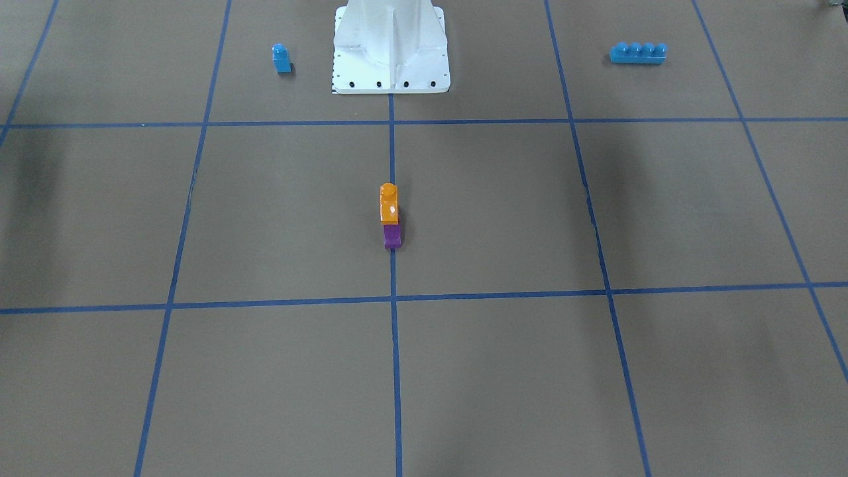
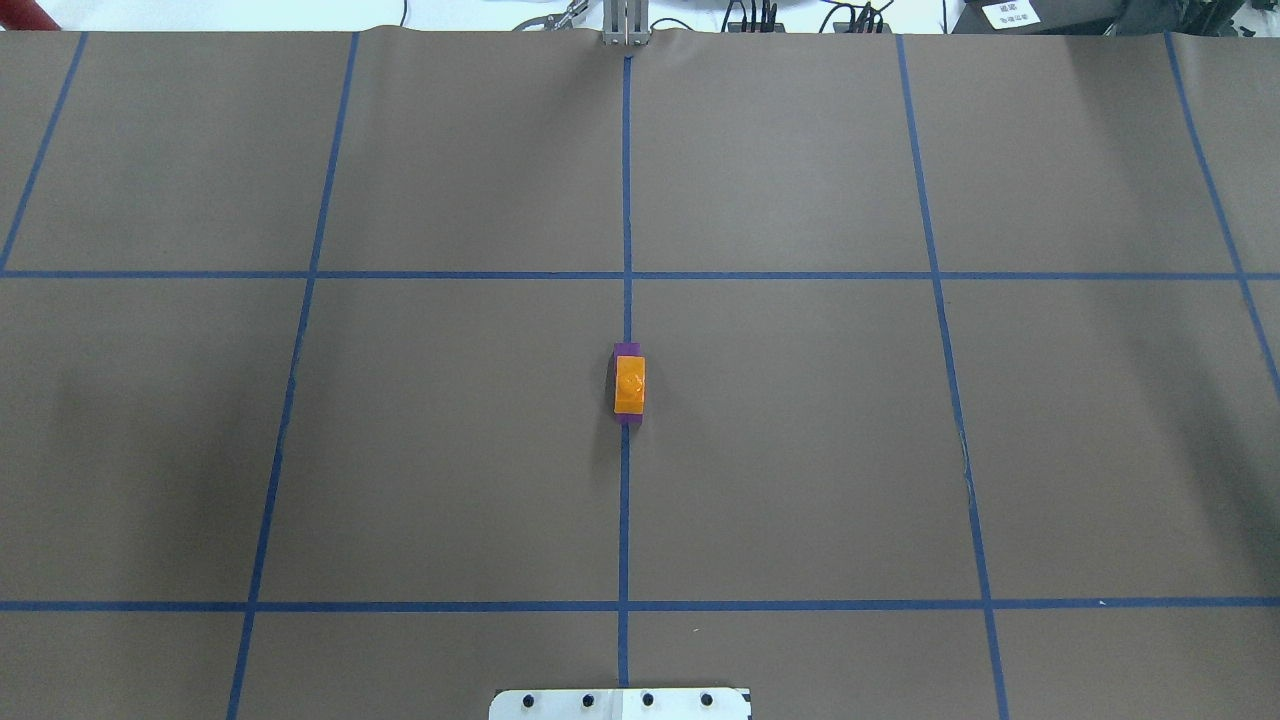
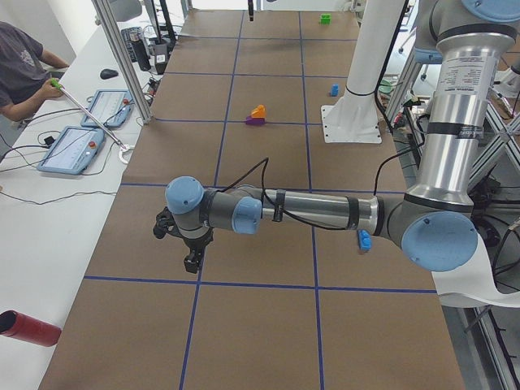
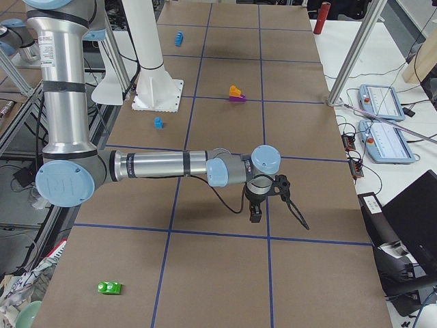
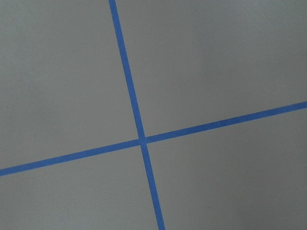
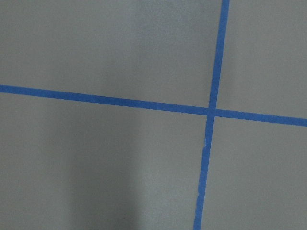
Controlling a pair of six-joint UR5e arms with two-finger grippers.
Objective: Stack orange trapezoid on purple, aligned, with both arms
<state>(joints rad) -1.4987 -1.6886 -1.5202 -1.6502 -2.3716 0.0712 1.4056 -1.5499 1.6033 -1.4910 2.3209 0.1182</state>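
Observation:
The orange trapezoid [image 1: 389, 204] sits on top of the purple block [image 1: 392, 236] at the table's middle, on the centre tape line. From overhead the orange trapezoid [image 2: 629, 386] covers most of the purple block [image 2: 628, 349], which shows at both ends. No gripper touches the stack. My left gripper [image 3: 188, 258] shows only in the exterior left view, far from the stack; I cannot tell whether it is open. My right gripper [image 4: 256, 215] shows in the exterior right view and at the top edge of the exterior left view, also far away; I cannot tell its state. Both wrist views show only table and tape.
A small blue block [image 1: 281, 58] and a long blue brick [image 1: 638, 53] lie either side of the white base mount [image 1: 391, 46]. A green block [image 4: 109, 288] lies near one table end. An operator [image 3: 20, 69] sits beside the table.

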